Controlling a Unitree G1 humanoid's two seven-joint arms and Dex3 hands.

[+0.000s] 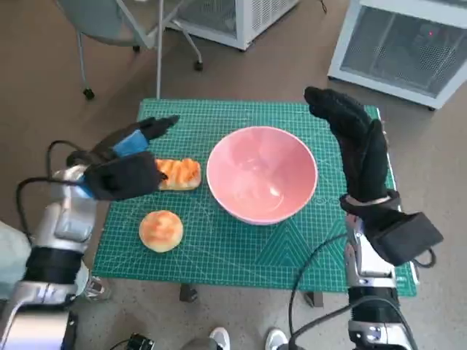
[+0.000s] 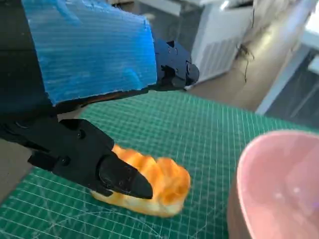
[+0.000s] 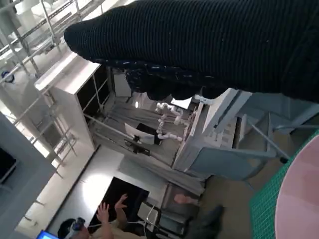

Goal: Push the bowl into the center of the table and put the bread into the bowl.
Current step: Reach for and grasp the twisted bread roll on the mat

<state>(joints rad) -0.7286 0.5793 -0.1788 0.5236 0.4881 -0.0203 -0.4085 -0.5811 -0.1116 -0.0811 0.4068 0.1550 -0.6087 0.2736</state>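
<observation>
Pink bowl (image 1: 262,173) mid-table; bread (image 1: 179,174) beside it

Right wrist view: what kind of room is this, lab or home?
Most likely a robotics lab or test room, not a home. That view shows metal racking, a white robot arm on a bench and a person watching. The head view adds a green cutting mat as the work surface.

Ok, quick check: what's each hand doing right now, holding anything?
Left hand: open, holding nothing, fingers spread above the long bread.
Right hand: open, holding nothing, beside the bowl.
</observation>
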